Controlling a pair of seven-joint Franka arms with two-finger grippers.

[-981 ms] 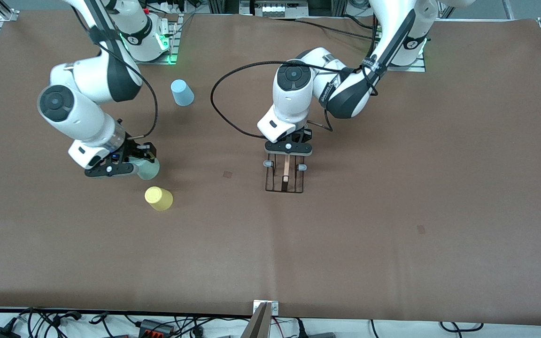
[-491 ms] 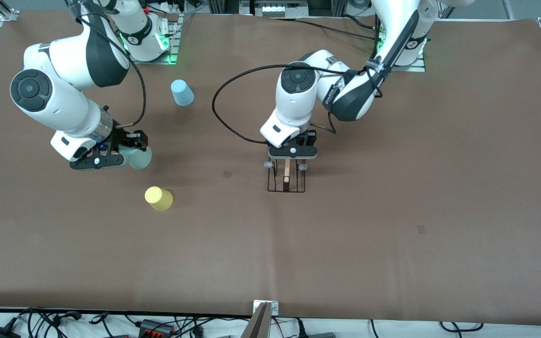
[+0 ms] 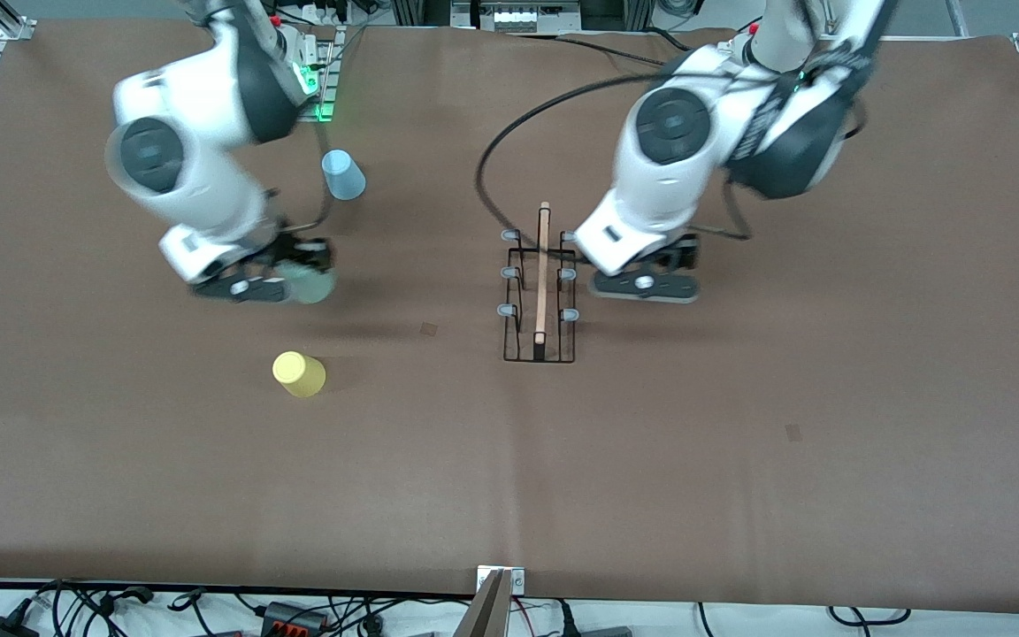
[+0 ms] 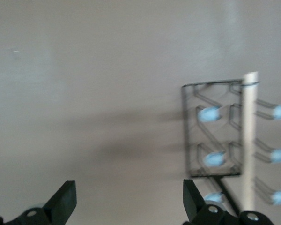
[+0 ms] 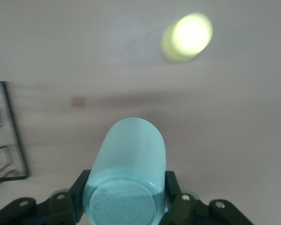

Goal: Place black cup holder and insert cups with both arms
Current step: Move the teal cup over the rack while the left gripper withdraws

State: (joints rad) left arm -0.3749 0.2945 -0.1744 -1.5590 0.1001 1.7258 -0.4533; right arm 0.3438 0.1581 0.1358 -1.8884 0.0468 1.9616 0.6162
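The black cup holder (image 3: 540, 296) stands on the brown table, its wooden rod handle (image 3: 543, 265) on top and grey-tipped prongs at both sides. My left gripper (image 3: 644, 285) hangs open and empty over bare table beside it, toward the left arm's end. In the left wrist view the holder (image 4: 215, 129) lies off to one side of the left gripper (image 4: 129, 206). My right gripper (image 3: 262, 285) is shut on the mint green cup (image 3: 310, 283), held above the table. The right wrist view shows the right gripper (image 5: 126, 187) clamping that cup (image 5: 129, 159). The yellow cup (image 3: 299, 373) and light blue cup (image 3: 343, 174) stand upside down on the table.
The yellow cup (image 5: 187, 36) and one end of the holder (image 5: 11, 136) also show in the right wrist view. A small dark patch (image 3: 429, 328) marks the cloth between cups and holder. Cables (image 3: 297, 610) and a metal bracket (image 3: 501, 584) run along the front edge.
My left gripper opened, let go of the holder's handle and rose away toward the left arm's end. My right gripper lifted the mint green cup and carried it a little toward the holder.
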